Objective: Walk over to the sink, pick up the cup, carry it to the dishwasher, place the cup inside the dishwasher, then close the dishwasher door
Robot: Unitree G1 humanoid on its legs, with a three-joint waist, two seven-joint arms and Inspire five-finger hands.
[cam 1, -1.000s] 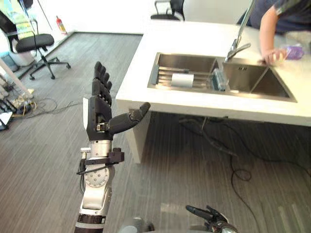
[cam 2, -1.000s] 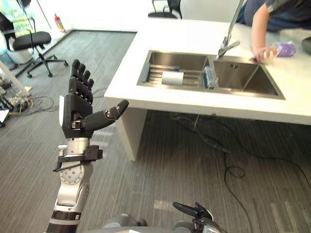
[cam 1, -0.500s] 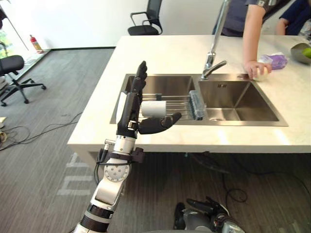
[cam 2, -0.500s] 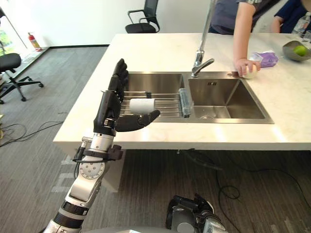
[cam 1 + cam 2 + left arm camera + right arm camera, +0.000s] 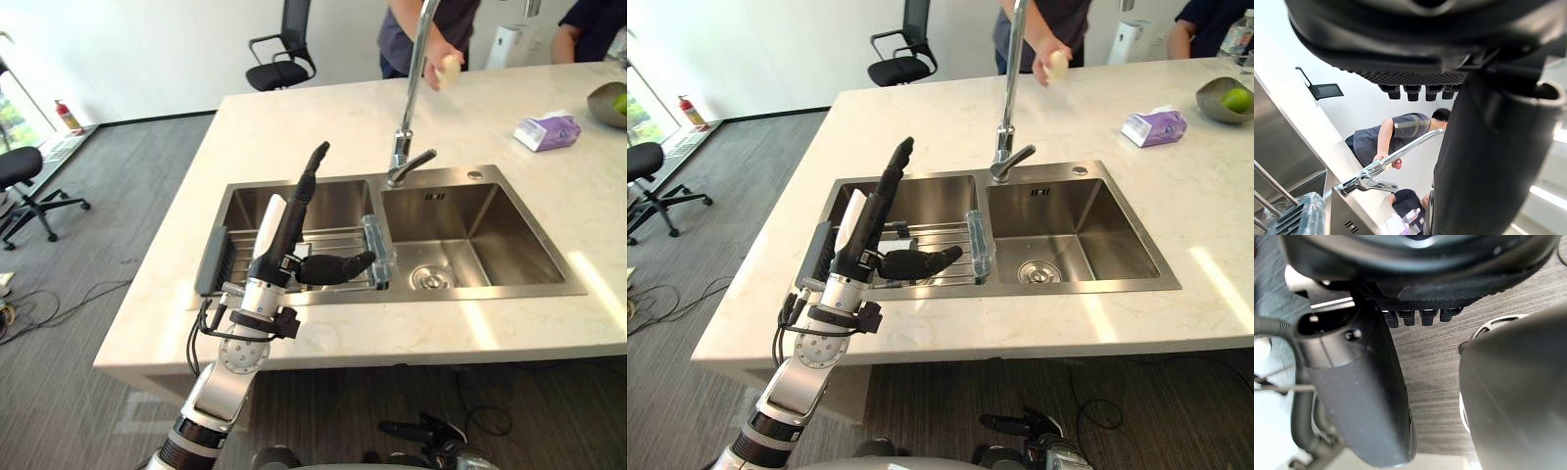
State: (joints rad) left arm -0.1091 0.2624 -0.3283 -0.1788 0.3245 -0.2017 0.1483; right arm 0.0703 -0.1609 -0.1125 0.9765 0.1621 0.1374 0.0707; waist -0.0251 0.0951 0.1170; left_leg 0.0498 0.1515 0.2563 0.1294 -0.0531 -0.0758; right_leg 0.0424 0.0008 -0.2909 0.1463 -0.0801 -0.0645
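Observation:
The steel double sink (image 5: 460, 294) is set in a pale counter right in front of me. A wire rack (image 5: 945, 235) lies across its left basin. On that rack a small white part of the cup (image 5: 899, 233) shows past my palm; my hand hides the rest of it. My left hand (image 5: 294, 211) is raised over the left basin, open, fingers straight up and thumb (image 5: 338, 266) stretched out sideways towards the divider. It holds nothing. My right hand (image 5: 426, 431) hangs low below the counter's near edge, open, with relaxed fingers.
A tall faucet (image 5: 411, 117) stands behind the sink divider, and a clear holder (image 5: 377, 245) sits on it. A person (image 5: 431, 39) stands at the far side, holding a pale object. A purple pack (image 5: 547, 129) and a bowl (image 5: 609, 103) sit at the far right. Office chairs (image 5: 279, 59) stand beyond.
The view has shifted closer to the sink and higher. My left hand now stands over the left basin, covering the cup. The person's hand has lifted off the counter.

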